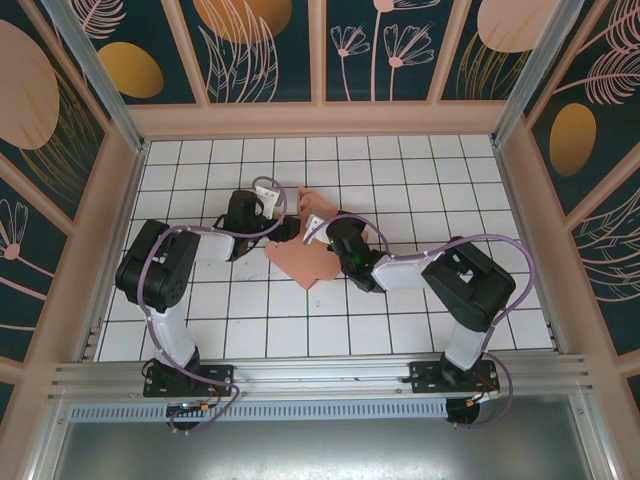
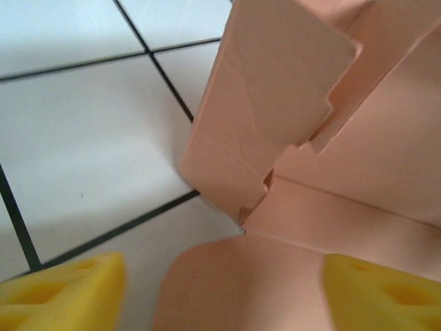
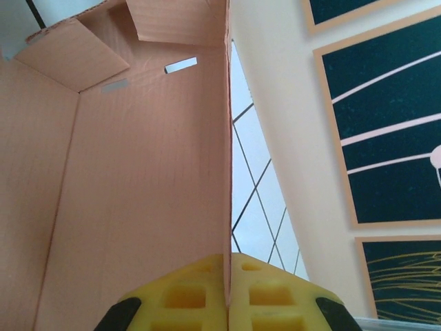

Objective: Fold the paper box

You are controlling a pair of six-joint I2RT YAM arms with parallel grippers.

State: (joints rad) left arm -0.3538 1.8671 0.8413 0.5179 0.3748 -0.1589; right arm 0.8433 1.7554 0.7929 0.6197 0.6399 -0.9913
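My top camera sits above and behind my bases (image 1: pixel 190 380), looking down on the whole table (image 1: pixel 250 330). My left wrist camera is close over the box (image 2: pixel 275 103), facing card and tiles (image 2: pixel 83 138). My right wrist camera looks along a card panel, very near, toward the wall (image 3: pixel 275 138). All three share the box.

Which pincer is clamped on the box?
The right pincer, shut on an upright wall of the box. The left pincer is wide open, gripping nothing.
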